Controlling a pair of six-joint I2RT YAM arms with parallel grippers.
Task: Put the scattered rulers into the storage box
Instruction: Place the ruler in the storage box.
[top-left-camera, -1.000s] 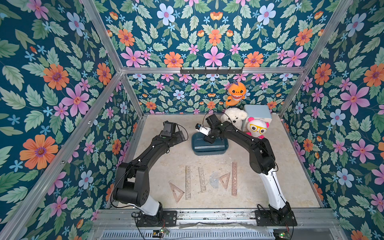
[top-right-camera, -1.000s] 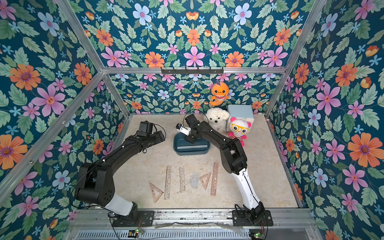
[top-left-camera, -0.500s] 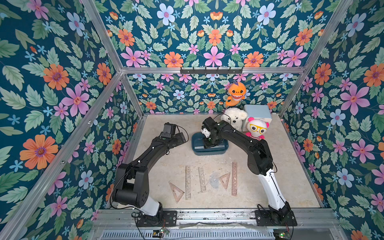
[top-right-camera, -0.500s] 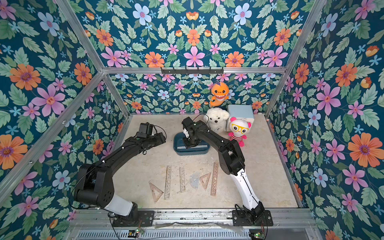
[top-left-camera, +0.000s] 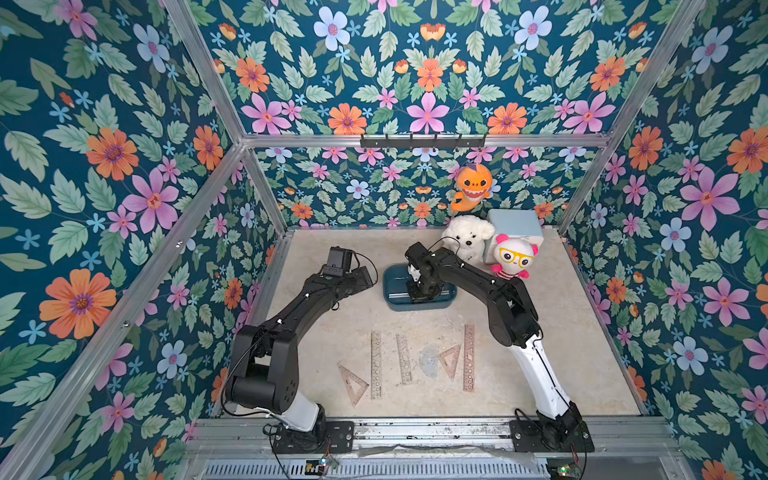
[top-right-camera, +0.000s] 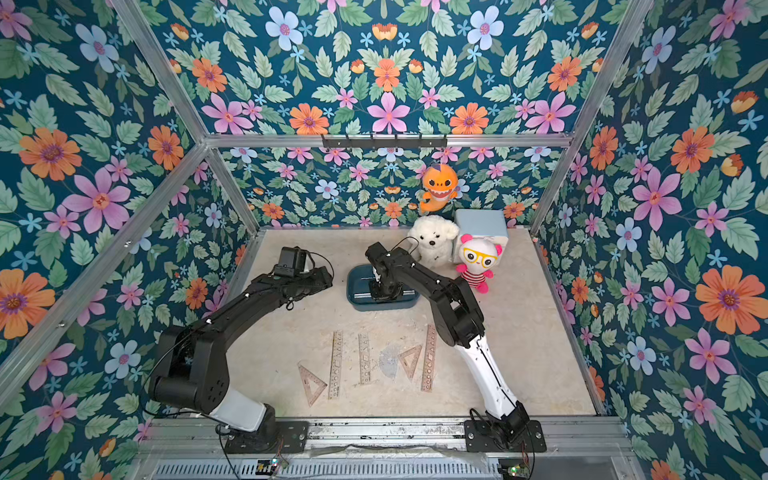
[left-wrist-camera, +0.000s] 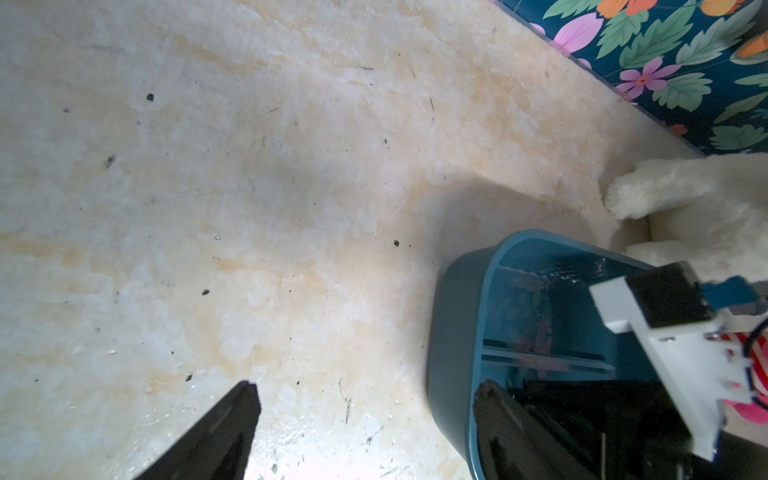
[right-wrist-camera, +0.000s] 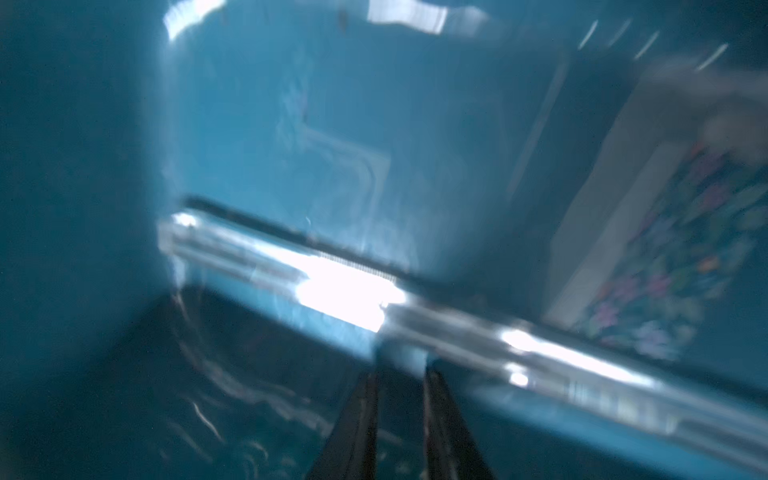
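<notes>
The dark teal storage box (top-left-camera: 444, 302) sits mid-table in both top views. My right gripper (top-left-camera: 417, 291) points down inside it. In the right wrist view its tips (right-wrist-camera: 402, 372) stand a narrow gap apart with nothing between them. One clear ruler (right-wrist-camera: 415, 299) lies in the box just past the tips, blurred and glaring. My left gripper (left-wrist-camera: 368, 388) hangs wide open and empty at the box's left end (left-wrist-camera: 453, 332), one finger over the rim. Several rulers lie in a row near the front: a set square (top-left-camera: 353, 384), a long ruler (top-left-camera: 376, 363) and another long ruler (top-left-camera: 468, 357) among them.
Behind the box stand a white plush dog (top-left-camera: 467, 239), a pink doll with yellow glasses (top-left-camera: 513, 257) and a pale blue cube box (top-left-camera: 517, 224). An orange shark toy (top-left-camera: 471, 185) hangs on the back wall. Flowered walls close in three sides.
My right gripper has swung from above the box's left rim down into the box, and its jaws have narrowed. The left arm has stayed put, and the rulers on the table have not moved.
</notes>
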